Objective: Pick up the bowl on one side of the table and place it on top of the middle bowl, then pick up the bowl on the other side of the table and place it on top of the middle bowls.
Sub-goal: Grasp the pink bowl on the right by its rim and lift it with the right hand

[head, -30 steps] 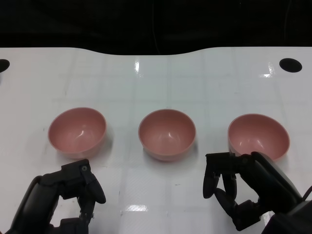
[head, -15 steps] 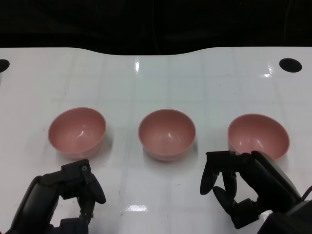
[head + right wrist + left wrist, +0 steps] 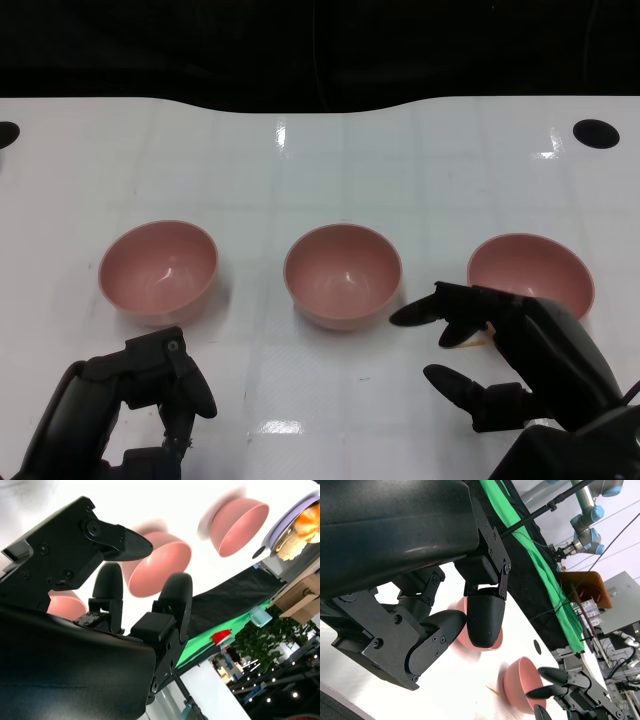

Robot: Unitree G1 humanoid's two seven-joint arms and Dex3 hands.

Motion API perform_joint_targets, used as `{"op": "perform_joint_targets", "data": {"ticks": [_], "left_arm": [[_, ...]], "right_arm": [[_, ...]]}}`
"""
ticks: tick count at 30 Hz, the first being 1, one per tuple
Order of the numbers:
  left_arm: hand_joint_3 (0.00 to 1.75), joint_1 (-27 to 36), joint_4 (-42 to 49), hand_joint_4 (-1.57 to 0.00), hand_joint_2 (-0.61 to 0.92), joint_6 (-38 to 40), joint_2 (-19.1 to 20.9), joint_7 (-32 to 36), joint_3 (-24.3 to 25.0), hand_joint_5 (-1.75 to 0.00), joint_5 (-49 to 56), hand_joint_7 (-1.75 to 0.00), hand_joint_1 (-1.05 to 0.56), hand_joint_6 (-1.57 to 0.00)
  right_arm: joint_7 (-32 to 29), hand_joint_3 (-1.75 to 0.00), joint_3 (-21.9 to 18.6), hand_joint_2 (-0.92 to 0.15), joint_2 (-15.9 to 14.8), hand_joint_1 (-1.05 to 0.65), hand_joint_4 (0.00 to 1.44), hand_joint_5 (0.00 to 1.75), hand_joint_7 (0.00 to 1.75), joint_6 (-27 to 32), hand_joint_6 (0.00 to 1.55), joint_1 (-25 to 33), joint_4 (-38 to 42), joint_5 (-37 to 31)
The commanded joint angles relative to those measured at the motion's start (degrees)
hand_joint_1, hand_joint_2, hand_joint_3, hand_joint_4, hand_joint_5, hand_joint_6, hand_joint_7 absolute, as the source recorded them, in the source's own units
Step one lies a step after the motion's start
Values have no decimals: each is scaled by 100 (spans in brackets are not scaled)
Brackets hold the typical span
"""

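Note:
Three pink bowls stand in a row on the white table: the left bowl [image 3: 158, 268], the middle bowl [image 3: 343, 274] and the right bowl [image 3: 530, 272]. My right hand [image 3: 500, 350] hovers at the right bowl's near rim with its fingers spread wide, holding nothing and hiding part of that rim. My left hand [image 3: 145, 395] sits near the table's front edge, just before the left bowl, fingers curled in and empty. In the left wrist view the curled fingers [image 3: 484, 622] hang before the middle bowl. The right wrist view shows the middle bowl [image 3: 157, 565] beyond the spread fingers [image 3: 107, 587].
The glossy white table [image 3: 320, 170] has a round black hole at the far right [image 3: 596, 133] and another at the far left edge [image 3: 5, 133]. A dark backdrop runs behind the table's far edge.
My right hand's fingers, which hung down curled, have swung up and spread apart beside the right bowl. The left hand and all the bowls have not moved.

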Motion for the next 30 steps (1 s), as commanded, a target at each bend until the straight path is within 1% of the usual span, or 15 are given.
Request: {"op": "perform_joint_targets", "data": {"ticks": [1,2,3,5,7,10,16,19,22,24,30], "left_arm": [[138,19,35,-85,38,-103,76,-49,34,-167,22,-150,-10,-80],[138,22,33,-85,38,-106,76,-52,35,-167,16,-150,-10,-80],[137,34,20,-85,38,-113,82,-59,36,-167,11,-150,-10,-80],[139,61,-17,-84,37,-117,90,-74,30,-168,3,-150,-10,-81],[140,72,-36,-84,36,-144,78,-72,3,-168,30,-150,-9,-81],[141,81,-73,-85,36,-152,47,-51,-39,-169,99,-151,-10,-82],[142,83,-111,-86,36,-187,-7,-2,-107,-169,196,-151,-9,-82],[142,93,-163,-86,36,-157,-28,21,-132,-168,246,-151,-9,-82],[142,99,-194,-85,36,-156,-27,16,-134,-168,259,-151,-9,-82],[142,103,-214,-85,36,-148,-17,3,-135,-168,250,-151,-8,-81],[141,91,-220,-85,36,-154,-10,-18,-138,-169,214,-152,-9,-80]], "right_arm": [[-174,-45,-91,-65,-54,-19,31,100,42,60,49,-15,-87,-121],[-190,-35,-94,-70,-57,-21,30,98,39,101,49,-14,-108,-164],[-204,-29,-93,-73,-97,-21,30,98,37,155,49,-24,-144,-283],[-164,-16,-91,-81,-191,-26,24,99,32,279,46,-49,-213,-497],[-99,-9,-98,-86,-281,-33,19,98,28,497,42,-71,-294,-746],[1,-4,-82,-90,-400,-41,14,93,23,806,38,-92,-435,-1045],[212,-1,-73,-89,-584,-49,4,85,16,1407,31,-142,-782,-1670],[320,0,-86,-89,-641,-51,1,82,13,1677,28,-212,-882,-1879],[423,0,-23,-88,-695,-53,0,81,12,1934,28,-285,-917,-2196],[603,0,40,-88,-748,-55,0,80,11,2135,27,-351,-925,-2454],[1060,0,176,-88,-843,-56,1,77,9,2449,26,-502,-900,-2773]]}}
